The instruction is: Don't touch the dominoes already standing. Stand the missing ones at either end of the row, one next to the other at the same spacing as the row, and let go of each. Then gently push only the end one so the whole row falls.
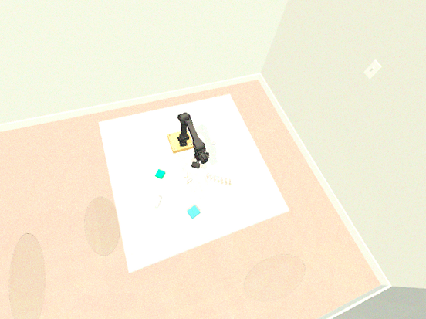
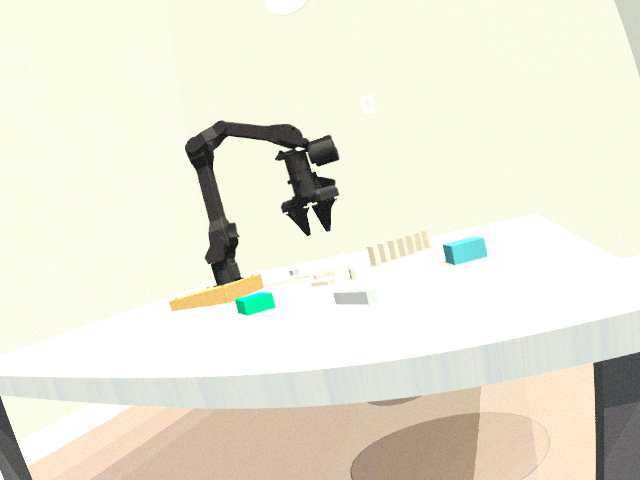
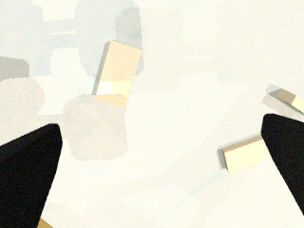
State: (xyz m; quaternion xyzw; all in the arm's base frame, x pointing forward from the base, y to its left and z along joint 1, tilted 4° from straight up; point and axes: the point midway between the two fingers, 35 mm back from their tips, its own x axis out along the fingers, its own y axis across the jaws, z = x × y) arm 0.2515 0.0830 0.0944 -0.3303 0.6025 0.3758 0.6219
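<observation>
Cream dominoes [image 1: 218,180] [image 2: 398,248] [image 3: 246,154]; black gripper [image 2: 317,219] [image 3: 163,128]; yellow-orange base plate [image 1: 176,146] [image 2: 199,301]; bright green block [image 1: 160,174] [image 2: 255,303]; teal-blue block [image 1: 193,211] [image 2: 465,250]; pale grey block [image 2: 354,296]; white counter [image 1: 234,212] [image 2: 206,346], its edge streaked faintly bluish-grey.

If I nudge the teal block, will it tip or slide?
The teal block would probably slide rather than tip, since it lies long side down. Its flat faces and square edges suggest it won't roll, and it looks rigid.
</observation>
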